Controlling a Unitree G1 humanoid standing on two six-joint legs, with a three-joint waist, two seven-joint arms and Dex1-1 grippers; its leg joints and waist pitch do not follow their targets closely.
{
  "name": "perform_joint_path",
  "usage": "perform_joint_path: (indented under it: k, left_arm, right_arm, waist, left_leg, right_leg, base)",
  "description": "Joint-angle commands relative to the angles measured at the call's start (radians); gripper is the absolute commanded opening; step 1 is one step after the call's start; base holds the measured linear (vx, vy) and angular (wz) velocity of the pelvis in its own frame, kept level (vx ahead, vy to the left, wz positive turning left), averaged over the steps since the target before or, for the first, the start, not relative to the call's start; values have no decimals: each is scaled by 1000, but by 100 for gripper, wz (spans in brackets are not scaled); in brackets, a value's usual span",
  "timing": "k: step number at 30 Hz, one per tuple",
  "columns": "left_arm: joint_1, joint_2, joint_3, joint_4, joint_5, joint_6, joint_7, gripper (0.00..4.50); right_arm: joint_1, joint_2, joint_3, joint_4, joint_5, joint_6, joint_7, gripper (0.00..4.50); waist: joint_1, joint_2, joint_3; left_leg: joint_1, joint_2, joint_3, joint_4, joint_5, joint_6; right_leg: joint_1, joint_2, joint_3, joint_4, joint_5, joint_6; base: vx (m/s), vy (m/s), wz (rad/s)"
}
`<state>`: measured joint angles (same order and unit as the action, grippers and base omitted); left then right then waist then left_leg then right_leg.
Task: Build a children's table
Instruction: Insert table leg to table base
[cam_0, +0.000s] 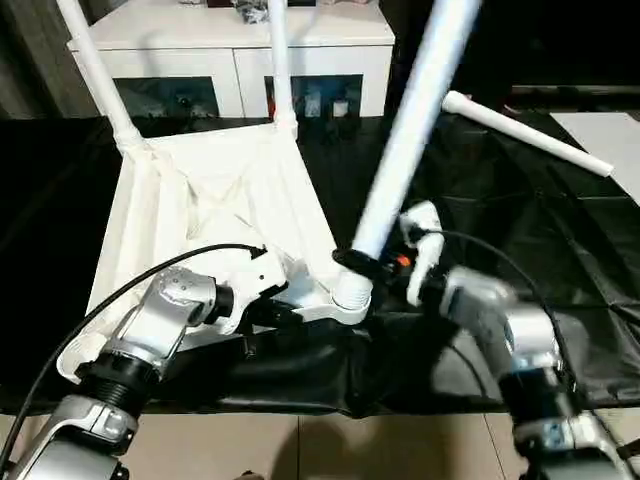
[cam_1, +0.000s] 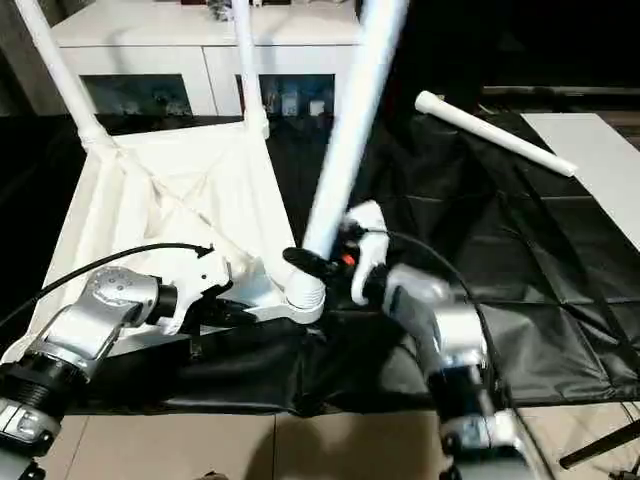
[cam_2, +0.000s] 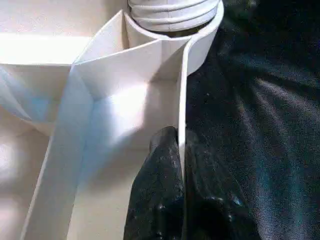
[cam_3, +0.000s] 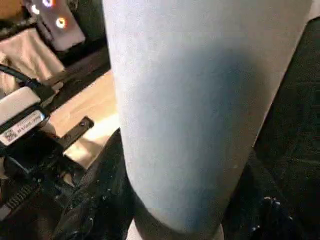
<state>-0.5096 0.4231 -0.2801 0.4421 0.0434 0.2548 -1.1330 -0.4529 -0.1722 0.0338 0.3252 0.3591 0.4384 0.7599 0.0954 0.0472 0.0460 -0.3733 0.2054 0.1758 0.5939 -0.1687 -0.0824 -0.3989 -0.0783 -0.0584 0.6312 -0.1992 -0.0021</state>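
While the left gripper (cam_2: 181, 165) pinches the white ribbed plastic tabletop's rim (cam_2: 183, 100) steady, the right gripper (cam_0: 372, 266) clasps the white tapered tube leg (cam_0: 405, 140), seating it in the round corner socket (cam_0: 350, 292).

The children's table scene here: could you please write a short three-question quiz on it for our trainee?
1. True or false: the left gripper is shut on the tabletop's rim.
2. How many legs stand in corner sockets?
3. The loose leg lies on: (a) the black sheet, (b) the cabinet, (c) the tabletop?

Key: 1 true; 2 three, counting the leg held by the right gripper; 3 a.
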Motion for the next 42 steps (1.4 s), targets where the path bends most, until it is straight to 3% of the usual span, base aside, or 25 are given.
perform_joint_path:
  k: [1,4,5,7,8,12,14,16,17,18,19,20,21,23,26,28,33,35,36,39,40,42]
  left_arm:
    - [4,-19,61,-7,-43,5,73,0]
    - [-1,-26,72,1,-43,-1,97,0]
    - [-3,-27,76,3,-43,-2,104,0]
    - [-7,-29,83,3,-46,0,112,0]
    - [-9,-28,85,6,-45,0,116,0]
    - [-10,-23,81,10,-38,-5,118,0]
    - [-3,-18,79,5,-37,-7,121,0]
    - [5,-10,76,-5,-36,-6,119,0]
    - [6,-9,75,-7,-36,-6,118,0]
    - [11,-5,73,-13,-35,-8,116,0]
    - [11,-5,73,-13,-35,-8,116,0]
    - [20,0,71,-24,-34,-10,109,0]
    - [20,0,71,-24,-34,-10,109,0]
    - [43,7,70,-51,-36,-10,101,0]
    - [76,16,68,-96,-43,-1,88,0]
    - [96,16,63,-126,-48,9,85,0]
    - [140,3,48,-209,-56,50,104,0]
    - [144,2,45,-212,-54,50,107,0]
    - [146,5,35,-215,-38,59,115,0]
    - [140,3,26,-193,-33,49,111,0]
    - [138,1,20,-190,-29,48,110,0]
    - [135,2,17,-189,-27,49,108,0]
  right_arm:
    - [69,14,-1,16,-24,-42,-30,187]
    - [97,16,1,-12,-40,-88,-49,187]
    - [110,9,14,-31,-56,-106,-51,187]
    - [140,-14,53,-81,-109,-140,-67,187]
    - [148,-25,71,-97,-134,-154,-75,187]
    - [175,-42,110,-143,-177,-161,-87,186]
    - [194,-51,151,-192,-203,-149,-84,186]
    - [185,-57,183,-197,-217,-136,-74,186]
    - [183,-58,187,-196,-218,-134,-73,186]
    - [173,-58,199,-189,-221,-132,-67,186]
    - [173,-58,199,-189,-221,-132,-67,186]
    - [156,-57,212,-179,-215,-112,-54,186]
    - [156,-57,212,-179,-215,-112,-54,186]
    - [129,-62,227,-160,-201,-59,-19,186]
    - [98,-76,245,-130,-191,-5,32,186]
    - [78,-91,257,-103,-187,29,73,186]
    - [47,-127,294,-20,-213,41,141,186]
    - [44,-129,298,-11,-221,37,140,186]
    - [42,-133,307,-5,-230,36,149,186]
    - [49,-135,323,8,-239,33,164,186]
    - [52,-138,327,15,-246,26,166,186]
    - [53,-135,328,26,-246,26,164,186]
  waist:
    - [0,8,-61]
    - [-3,3,-62]
    - [-1,11,-62]
    - [-3,4,-61]
    - [-3,9,-59]
    - [-3,11,-59]
    - [-3,2,-60]
    - [-2,3,-60]
    - [-2,5,-60]
    - [-4,-8,-58]
    - [-1,0,-59]
    - [-3,-8,-58]
    - [-3,-6,-59]
    - [-3,-14,-58]
    - [-6,-11,-57]
    - [-7,-14,-60]
    - [-8,-14,-63]
    - [-8,-14,-61]
    - [-7,-7,-60]
    - [-10,-7,-59]
    - [-10,0,-58]
    - [-13,-2,-58]
  left_leg:
    - [13,19,-9,-76,-273,-12]
    - [9,17,-10,-77,-268,-6]
    - [10,17,-11,-77,-269,-8]
    - [8,16,-10,-77,-267,-3]
    - [9,15,-9,-77,-274,-3]
    - [8,16,-10,-78,-266,1]
    - [6,17,-10,-79,-255,6]
    - [7,17,-10,-79,-255,11]
    - [7,17,-10,-79,-255,12]
    - [5,16,-8,-79,-253,15]
    - [5,16,-10,-79,-246,17]
    - [6,17,-9,-80,-249,18]
    - [4,17,-10,-80,-245,18]
    - [3,17,-10,-81,-234,24]
    - [6,20,-10,-82,-246,20]
    - [6,19,-9,-82,-234,19]
    - [8,20,-7,-79,-219,23]
    - [9,19,-6,-81,-237,21]
    - [12,19,-7,-82,-257,14]
    - [17,19,-9,-87,-306,-1]
    - [18,19,-11,-88,-323,-6]
    - [21,19,-11,-90,-344,-10]
  right_leg:
    - [39,-60,42,-87,-203,-197]
    - [44,-58,41,-86,-192,-195]
    - [43,-59,41,-86,-199,-193]
    - [44,-58,41,-91,-223,-180]
    - [42,-57,41,-95,-244,-172]
    - [41,-57,43,-96,-273,-155]
    - [41,-55,43,-94,-258,-153]
    - [40,-57,43,-93,-257,-157]
    - [40,-57,43,-93,-258,-157]
    - [41,-56,43,-95,-260,-154]
    - [40,-58,44,-93,-260,-156]
    - [39,-57,43,-94,-264,-154]
    - [41,-58,43,-91,-260,-156]
    - [42,-59,43,-91,-265,-152]
    - [39,-58,45,-92,-265,-153]
    - [41,-57,45,-90,-237,-158]
    - [43,-55,43,-85,-169,-182]
    - [41,-55,43,-89,-192,-184]
    - [40,-56,43,-92,-222,-176]
    - [39,-54,43,-99,-267,-162]
    - [38,-55,44,-101,-292,-158]
    - [38,-55,43,-105,-314,-153]
  base:
    - [0,0,0]
    - [0,0,0]
    - [0,0,0]
    - [0,0,0]
    - [0,0,0]
    - [0,0,0]
    - [0,0,0]
    - [0,0,0]
    - [0,0,0]
    - [0,0,0]
    - [0,0,0]
    - [0,0,0]
    - [0,0,0]
    - [0,0,0]
    - [0,0,0]
    - [0,0,0]
    - [0,0,0]
    - [0,0,0]
    - [0,0,0]
    - [0,0,0]
    - [0,0,0]
    - [0,0,0]
